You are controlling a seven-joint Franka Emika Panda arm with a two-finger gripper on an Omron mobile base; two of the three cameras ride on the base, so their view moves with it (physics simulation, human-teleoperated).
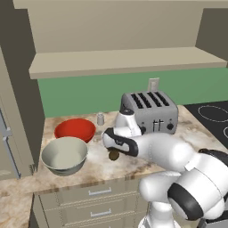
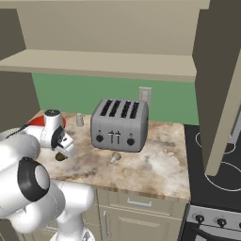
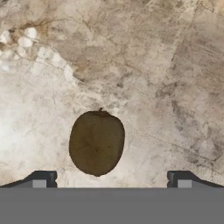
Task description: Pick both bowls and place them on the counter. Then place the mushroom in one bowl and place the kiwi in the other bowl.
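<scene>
The dark olive-brown kiwi [image 3: 96,142] lies on the mottled stone counter [image 3: 166,65], right below my gripper [image 3: 111,181]. The gripper is open, its two fingertips [image 3: 41,180] standing wide on either side of the fruit without touching it. From the left base view, the gripper [image 1: 115,149] points down just above the kiwi [image 1: 114,155]. The red bowl [image 1: 75,128] and the grey metal bowl [image 1: 64,155] stand side by side on the counter [image 1: 129,167], left of my hand. The small pale mushroom [image 2: 115,157] lies in front of the toaster, right of the kiwi [image 2: 60,156].
A silver four-slot toaster [image 1: 149,111] stands behind my hand, with a small grey shaker [image 1: 100,119] to its left. A black stovetop [image 2: 214,162] adjoins the counter on the right. A beige shelf [image 1: 124,60] runs above. Drawers [image 1: 100,192] sit below the counter's edge.
</scene>
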